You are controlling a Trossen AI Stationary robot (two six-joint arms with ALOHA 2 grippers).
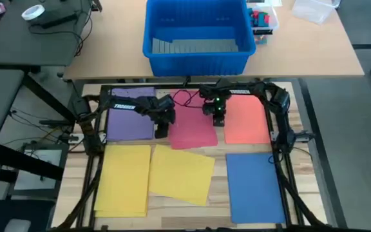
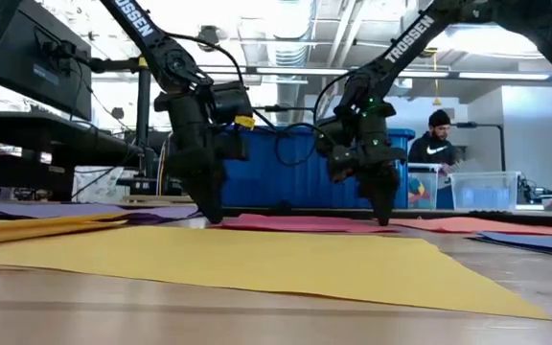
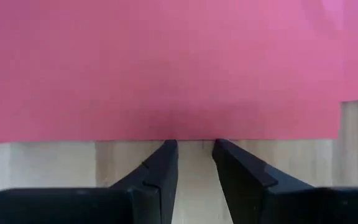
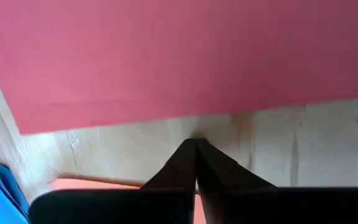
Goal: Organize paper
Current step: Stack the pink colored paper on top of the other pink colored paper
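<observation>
wooden table (image 1: pixel 218 158) carries the paper: two yellow sheets (image 1: pixel 182 171) and blue sheet (image 1: pixel 254 187) nearest, pink sheet (image 1: pixel 192 122) beyond. my left gripper (image 1: pixel 161 131), jaws narrowly apart, and right gripper (image 1: pixel 219 120), jaws closed, flank the pink sheet.

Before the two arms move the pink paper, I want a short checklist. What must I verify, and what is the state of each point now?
1. Left gripper at the edge of the pink sheet: ok, its fingers stand slightly apart just before the edge.
2. Left gripper holds the sheet: not ok, nothing is between the fingers.
3. Right gripper at the sheet's other side: ok, it is on the table close to the edge.
4. Right gripper ready to grasp: not ok, its fingers are shut and hold nothing.
5. Pink sheet free of neighbours: cannot tell; it seems to overlap the yellow sheet.
6. Orange sheet lies apart from the pink one: ok.
</observation>
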